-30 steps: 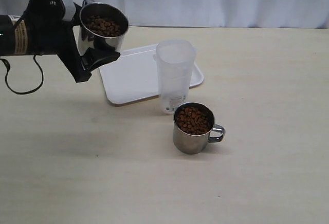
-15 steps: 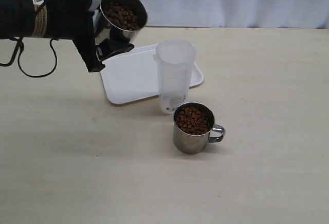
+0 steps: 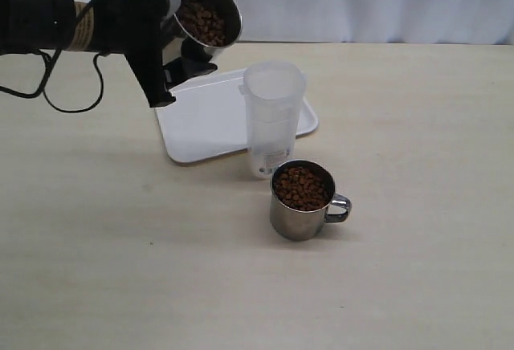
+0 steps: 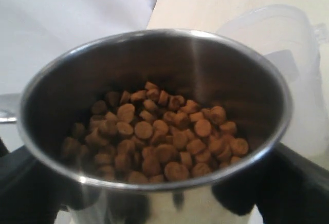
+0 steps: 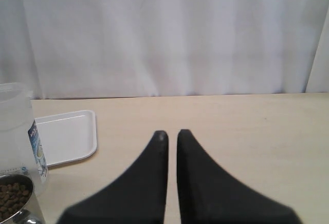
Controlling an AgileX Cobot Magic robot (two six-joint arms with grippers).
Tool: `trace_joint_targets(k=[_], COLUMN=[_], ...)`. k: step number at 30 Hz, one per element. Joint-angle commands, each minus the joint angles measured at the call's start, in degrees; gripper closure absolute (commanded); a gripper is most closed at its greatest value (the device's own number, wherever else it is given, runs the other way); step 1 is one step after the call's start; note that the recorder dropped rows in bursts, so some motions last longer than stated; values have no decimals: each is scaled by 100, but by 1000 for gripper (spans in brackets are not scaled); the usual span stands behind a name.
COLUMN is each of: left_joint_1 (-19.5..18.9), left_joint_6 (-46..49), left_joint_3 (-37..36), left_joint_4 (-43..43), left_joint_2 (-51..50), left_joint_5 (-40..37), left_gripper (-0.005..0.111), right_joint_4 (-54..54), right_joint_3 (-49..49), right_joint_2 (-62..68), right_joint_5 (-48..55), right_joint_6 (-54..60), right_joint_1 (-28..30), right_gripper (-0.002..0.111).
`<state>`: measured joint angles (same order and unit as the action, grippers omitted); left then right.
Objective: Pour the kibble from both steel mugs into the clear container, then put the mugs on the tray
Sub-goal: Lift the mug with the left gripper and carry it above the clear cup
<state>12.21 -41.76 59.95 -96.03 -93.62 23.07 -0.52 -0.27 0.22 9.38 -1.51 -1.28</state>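
Note:
My left gripper [image 3: 189, 38] is shut on a steel mug [image 3: 210, 14], held in the air above the far left of the white tray [image 3: 205, 117]. The mug tips toward the clear container [image 3: 274, 117], and its kibble [image 4: 159, 142] lies against the lower side. In the left wrist view the black fingers [image 4: 288, 183] flank the mug [image 4: 169, 59], with the container [image 4: 293, 54] just beyond. The second steel mug [image 3: 299, 209], full of kibble [image 3: 302, 186], stands in front of the container. My right gripper [image 5: 171, 134] is shut and empty, off to the side of the container [image 5: 13, 111] and tray [image 5: 67, 136].
A white curtain [image 3: 361, 1] hangs behind the table's far edge. The left arm's black cable [image 3: 48, 101] hangs over the table at the left. Bare tabletop [image 3: 418, 205] lies to the right and front of the standing mug.
The left arm has carried its mug up and to the right, closer to the container, and tilted it further. The standing mug, container and tray have not moved.

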Motion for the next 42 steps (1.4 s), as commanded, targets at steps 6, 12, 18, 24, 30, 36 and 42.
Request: trace_joint_targets(k=[6,12,18,24,30,36,42], left_joint_1=[465,654,654,654,654,760,1113], left_joint_6=[-19,-7,21,21,121,146,157], left_joint_3=[245,270,281,281,515,551,551], left_joint_4=[67,-88,-100,-198,-212,-247,-391], left_joint_2=[36,36,36,-189,-280,-320,-431], left_joint_5=[-733,-1162,-1082,-1092,-1081,-1236,-1631], left_gripper=[107,107,107,107,107,107,107], right_joint_4=[-31,-31,-31,-31,-31,-31,-31], right_joint_3=[27,27,27,27,27,27,27], right_joint_2=[-22,-22,-22,-22,-22,-22,-22], right_joint_5=[-12,-12,-12,-12,-12,-12,-12], right_joint_6=[26,26,26,26,26,26,26], right_joint_1=[-19,-19,-19,-19,-19,-19,-19], right_gripper=[103,103,103,103,103,103,103])
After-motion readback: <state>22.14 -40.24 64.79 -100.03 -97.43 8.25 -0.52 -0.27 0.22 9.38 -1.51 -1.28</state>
